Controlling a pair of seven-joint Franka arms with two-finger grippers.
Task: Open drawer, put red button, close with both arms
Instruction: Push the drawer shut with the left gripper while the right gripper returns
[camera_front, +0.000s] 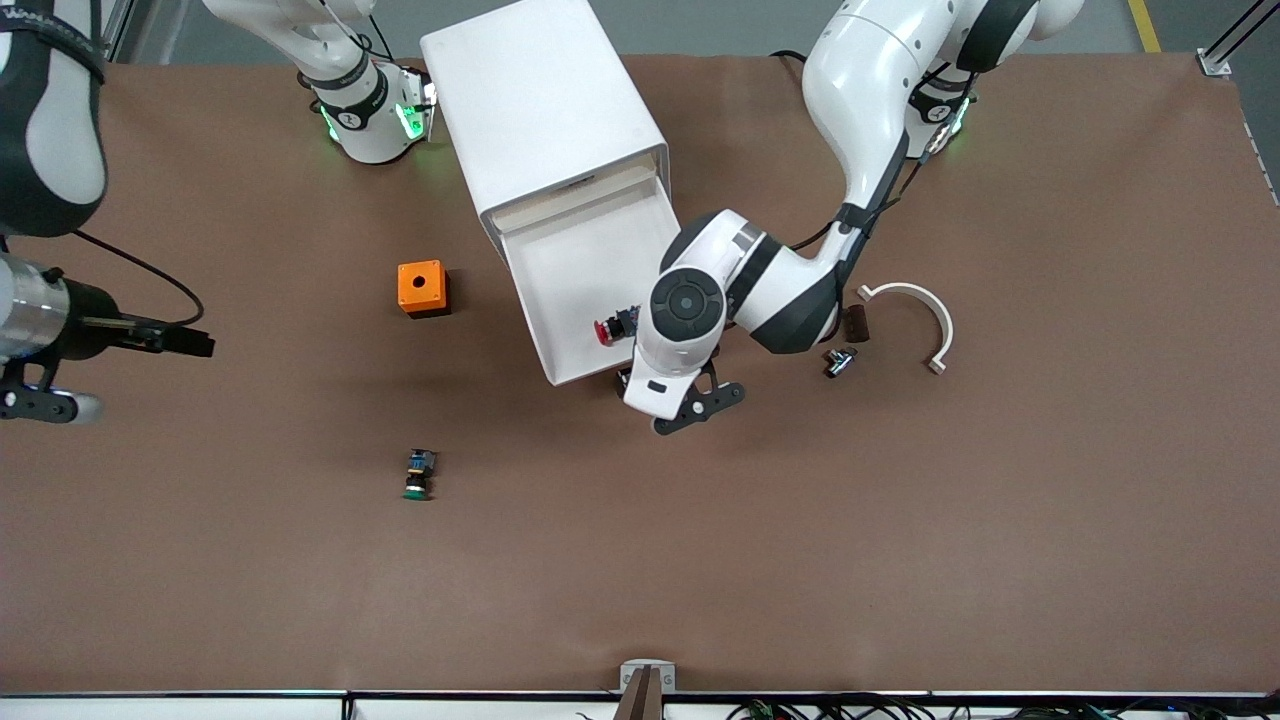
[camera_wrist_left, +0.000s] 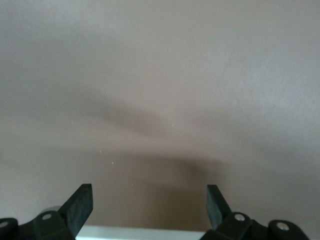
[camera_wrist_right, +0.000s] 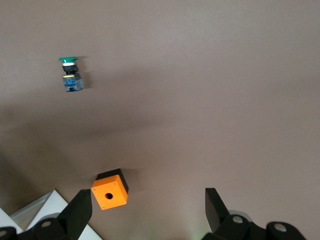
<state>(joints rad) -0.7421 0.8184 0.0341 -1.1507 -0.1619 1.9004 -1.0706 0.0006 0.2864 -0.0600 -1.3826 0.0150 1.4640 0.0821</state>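
The white drawer (camera_front: 570, 270) stands pulled out of the white cabinet (camera_front: 540, 100) toward the front camera. The red button (camera_front: 607, 330) lies in it near the front wall, partly hidden by the left arm's wrist. My left gripper (camera_front: 700, 410) is open and empty just outside the drawer's front wall. In the left wrist view this gripper (camera_wrist_left: 150, 205) has bare table between its fingers, with the drawer's white edge (camera_wrist_left: 145, 234) beneath them. My right gripper (camera_front: 45, 403) moves high over the right arm's end of the table. In its own view the right gripper (camera_wrist_right: 149, 210) is open and empty.
An orange box (camera_front: 422, 288) with a round hole (camera_wrist_right: 109, 192) sits beside the drawer. A green-capped switch (camera_front: 418, 475) (camera_wrist_right: 70, 75) lies nearer the front camera. A white curved piece (camera_front: 941, 311), a dark block (camera_front: 857, 323) and a small black switch (camera_front: 838, 362) lie toward the left arm's end.
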